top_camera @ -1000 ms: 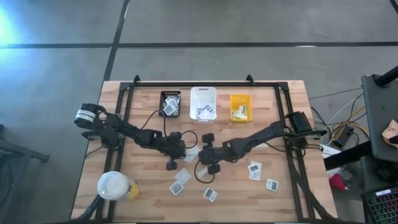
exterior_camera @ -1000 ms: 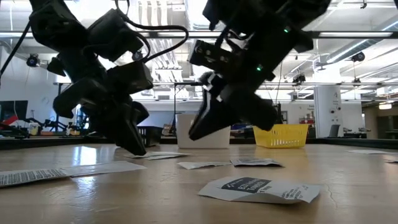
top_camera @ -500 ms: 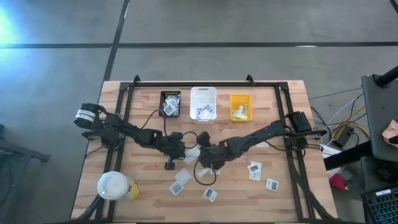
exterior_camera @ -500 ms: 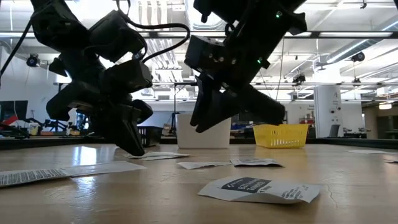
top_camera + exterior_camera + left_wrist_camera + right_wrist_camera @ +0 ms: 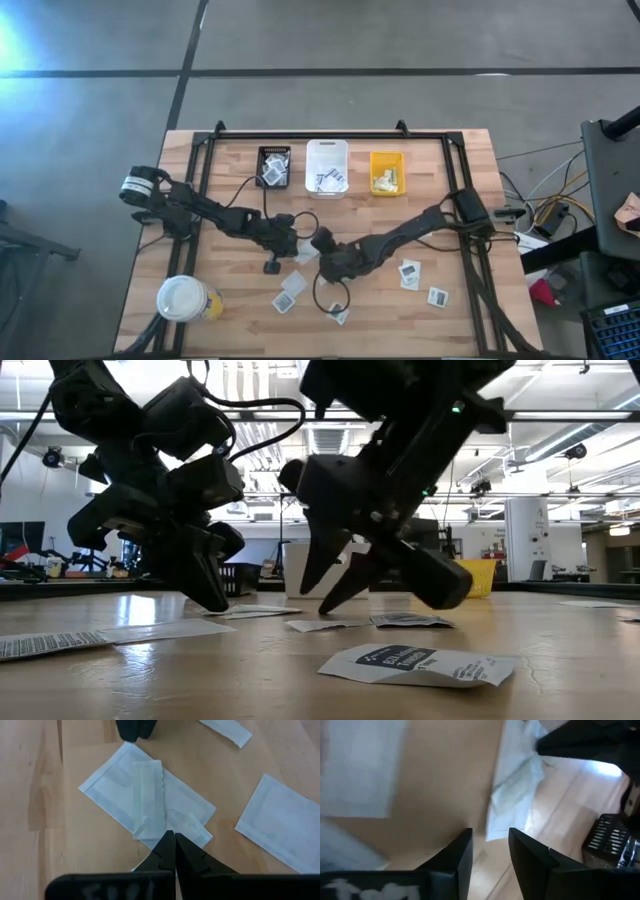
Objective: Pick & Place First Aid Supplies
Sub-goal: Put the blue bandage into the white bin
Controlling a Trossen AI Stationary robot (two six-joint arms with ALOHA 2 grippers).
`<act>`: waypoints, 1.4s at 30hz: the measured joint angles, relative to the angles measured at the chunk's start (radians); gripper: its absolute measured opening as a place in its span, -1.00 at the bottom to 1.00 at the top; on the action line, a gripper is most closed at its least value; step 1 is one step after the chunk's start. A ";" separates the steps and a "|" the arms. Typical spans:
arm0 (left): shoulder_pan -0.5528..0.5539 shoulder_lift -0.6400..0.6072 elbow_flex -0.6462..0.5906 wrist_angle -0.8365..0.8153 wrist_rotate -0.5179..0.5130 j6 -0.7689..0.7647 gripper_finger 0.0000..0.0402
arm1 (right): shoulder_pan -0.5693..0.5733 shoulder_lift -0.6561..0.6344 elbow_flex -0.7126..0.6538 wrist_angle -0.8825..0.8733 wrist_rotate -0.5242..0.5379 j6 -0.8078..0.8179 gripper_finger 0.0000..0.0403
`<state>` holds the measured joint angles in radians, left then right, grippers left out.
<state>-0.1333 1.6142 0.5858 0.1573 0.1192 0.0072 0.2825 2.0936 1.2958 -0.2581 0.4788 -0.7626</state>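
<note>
I am lowering the right gripper (image 5: 335,585), fingers apart, toward the white packet (image 5: 150,805) mid-worktop; left gripper (image 5: 174,840), fingers together, pinning it. Next: straddle, close.

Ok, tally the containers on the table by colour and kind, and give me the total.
black bin: 1
white bin: 1
yellow bin: 1
white-lidded cup: 1
Total: 4
</note>
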 joint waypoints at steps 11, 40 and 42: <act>0.004 0.000 -0.001 0.017 0.020 -0.023 -0.99 | -0.012 0.022 0.007 0.033 -0.006 -0.005 -0.43; 0.006 -0.009 0.008 0.060 0.072 -0.050 -0.99 | -0.003 0.039 0.020 0.083 0.077 0.056 -0.96; 0.006 -0.010 0.008 0.061 0.072 -0.049 -0.99 | -0.003 0.036 0.020 0.082 0.099 0.056 -0.96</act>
<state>-0.1272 1.6039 0.5941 0.2184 0.1909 -0.0422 0.2794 2.1294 1.3159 -0.1764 0.5774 -0.7063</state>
